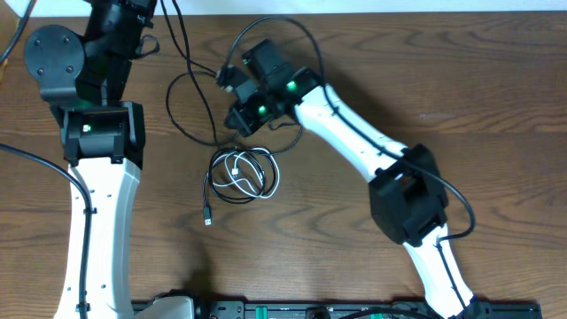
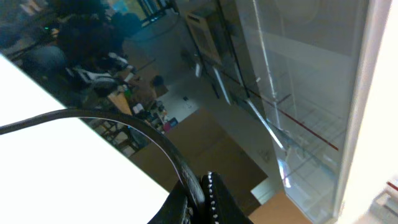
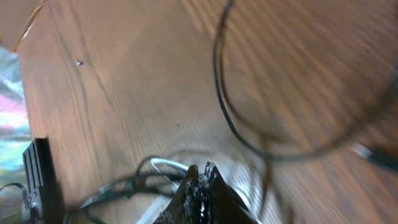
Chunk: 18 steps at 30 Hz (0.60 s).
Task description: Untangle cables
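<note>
A tangle of cables lies mid-table: a black cable (image 1: 215, 182) coiled in loops with its plug (image 1: 207, 218) toward the front, and a white cable (image 1: 255, 174) looped inside it. Another black cable (image 1: 189, 64) rises from the table to the top edge, where my left gripper (image 1: 142, 11) is. In the left wrist view, my left gripper (image 2: 202, 190) is shut on that black cable (image 2: 124, 119), held up off the table. My right gripper (image 1: 238, 120) hovers just behind the coil. It (image 3: 202, 171) is shut, with the white cable (image 3: 166, 164) just beyond its tips; I see nothing held.
The left arm reaches from the front left toward the back and the right arm (image 1: 403, 190) crosses the right half of the wooden table (image 1: 478, 97). A black rail (image 1: 266, 310) runs along the front edge.
</note>
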Each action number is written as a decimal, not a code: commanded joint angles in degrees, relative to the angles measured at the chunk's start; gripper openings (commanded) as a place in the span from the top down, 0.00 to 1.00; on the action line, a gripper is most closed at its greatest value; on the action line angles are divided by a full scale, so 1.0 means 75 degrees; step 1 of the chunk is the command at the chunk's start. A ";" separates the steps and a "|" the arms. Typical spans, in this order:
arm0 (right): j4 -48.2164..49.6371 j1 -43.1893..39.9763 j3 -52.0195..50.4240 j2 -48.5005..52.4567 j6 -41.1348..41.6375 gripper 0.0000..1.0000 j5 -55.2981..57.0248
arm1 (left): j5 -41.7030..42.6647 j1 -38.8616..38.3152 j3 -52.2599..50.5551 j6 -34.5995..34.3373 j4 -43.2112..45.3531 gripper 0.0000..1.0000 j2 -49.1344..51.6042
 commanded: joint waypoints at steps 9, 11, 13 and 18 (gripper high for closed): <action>-0.1195 -0.1014 0.0017 -0.1684 -0.1081 0.76 -0.0376 | -0.0580 0.0166 0.0242 -0.0044 -0.0221 0.93 -0.0172; -0.1317 -0.0935 -0.0003 -0.1594 -0.1475 0.69 -0.0839 | -0.0697 0.0166 0.0242 -0.0047 -0.0224 0.93 -0.0172; -0.1352 -0.0761 -0.0035 -0.1373 -0.2363 0.61 -0.2034 | -0.0743 0.0166 0.0242 -0.0073 -0.0224 0.92 -0.0172; -0.0918 -0.0353 -0.0111 -0.0895 -0.2876 0.54 -0.3089 | -0.0766 0.0166 0.0242 -0.0073 -0.0224 0.93 -0.0175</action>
